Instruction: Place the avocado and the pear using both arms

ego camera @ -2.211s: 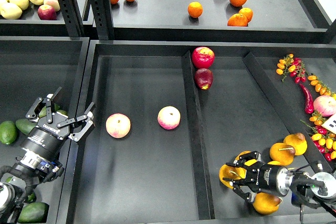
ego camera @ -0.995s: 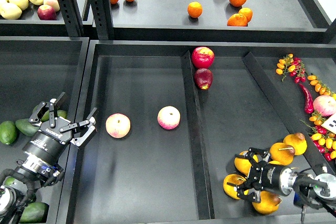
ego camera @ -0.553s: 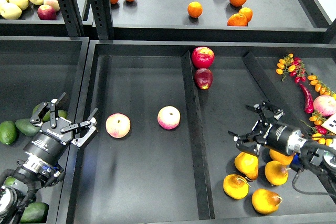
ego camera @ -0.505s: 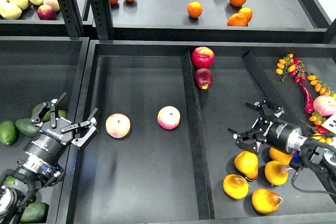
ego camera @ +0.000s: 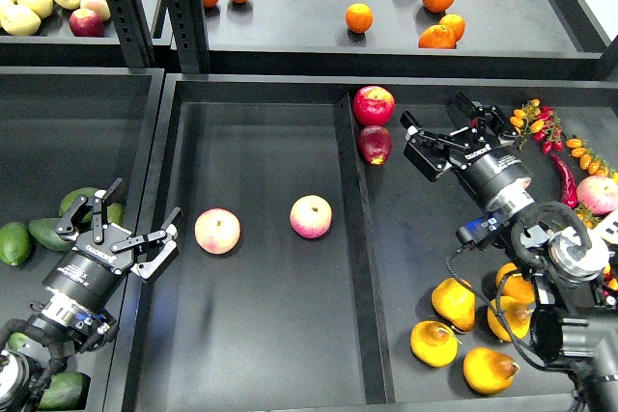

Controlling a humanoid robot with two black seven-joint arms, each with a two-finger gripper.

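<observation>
Several green avocados (ego camera: 14,243) lie in the left bin, just left of my left gripper (ego camera: 124,224), which is open and empty above that bin's right wall. Several yellow-orange pears (ego camera: 454,303) lie at the front of the right compartment. My right gripper (ego camera: 436,123) is open and empty, raised far back from the pears, close to the right of the two red apples (ego camera: 374,144). Neither gripper touches any fruit.
Two pink-yellow apples (ego camera: 217,231) (ego camera: 311,216) lie in the middle tray (ego camera: 261,354). A divider (ego camera: 359,267) separates it from the pear compartment. Oranges (ego camera: 359,17) sit on the back shelf. Small tomatoes and a chilli (ego camera: 565,180) are at the right.
My right gripper rose empty from the pear pile and swung back toward the red apples; the pears were left spread apart. My left gripper drifted slightly down, still open.
</observation>
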